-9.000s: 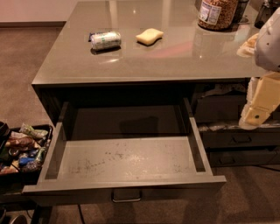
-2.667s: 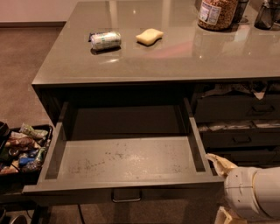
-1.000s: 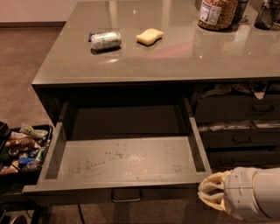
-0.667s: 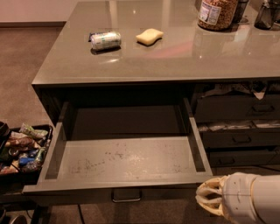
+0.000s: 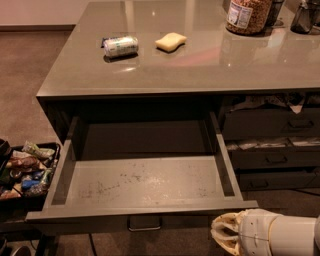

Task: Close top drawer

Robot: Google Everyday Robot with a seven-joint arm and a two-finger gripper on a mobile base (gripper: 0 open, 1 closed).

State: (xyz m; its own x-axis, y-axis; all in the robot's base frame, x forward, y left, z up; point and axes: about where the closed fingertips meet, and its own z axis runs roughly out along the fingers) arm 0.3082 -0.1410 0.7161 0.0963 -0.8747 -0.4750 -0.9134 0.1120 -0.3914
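Note:
The top drawer (image 5: 145,181) stands pulled far out of the dark grey cabinet, its pale speckled floor bare. Its flat front (image 5: 100,223) faces the lower edge of the view, with a small metal loop handle (image 5: 144,224) at its middle. My gripper (image 5: 224,235), cream-coloured on a white arm, is at the bottom right. It sits just below the right end of the drawer front and points left toward the handle. It holds nothing that I can see.
On the glossy countertop (image 5: 200,65) lie a tipped can (image 5: 120,46) and a yellow sponge (image 5: 170,41); a jar (image 5: 247,14) stands at the back right. Narrower drawers (image 5: 272,124) with paper poking out are at the right. A black bin of snack packets (image 5: 25,170) is at the left.
My gripper has come down from the upper right and slid left under the drawer front's right end. The drawer has not moved.

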